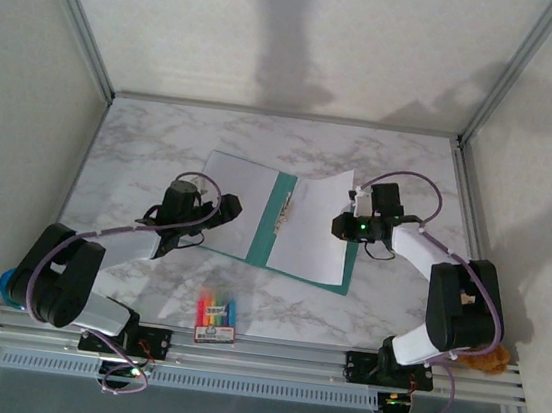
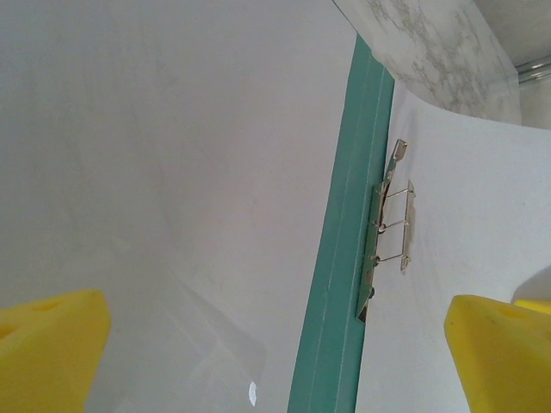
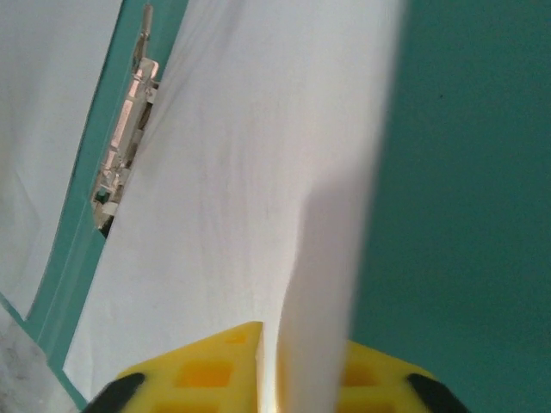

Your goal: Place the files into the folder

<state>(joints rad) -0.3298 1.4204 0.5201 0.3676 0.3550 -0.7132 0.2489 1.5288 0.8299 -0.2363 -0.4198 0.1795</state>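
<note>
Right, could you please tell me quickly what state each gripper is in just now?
Left gripper: open, holding nothing.
Right gripper: opening around the edge of a white file.

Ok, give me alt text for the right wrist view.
The right gripper opens its yellow foam fingertips around the edge of a thin white paper sheet, lifted off the flat teal-green paper folder. A silver metal fastener sits on the folder's spine, upper left.

Place: robot lab test cell.
Walls: white panels [image 1: 19, 84], left and right.
Frame: aluminium post [image 1: 76, 16], upper left.
</note>
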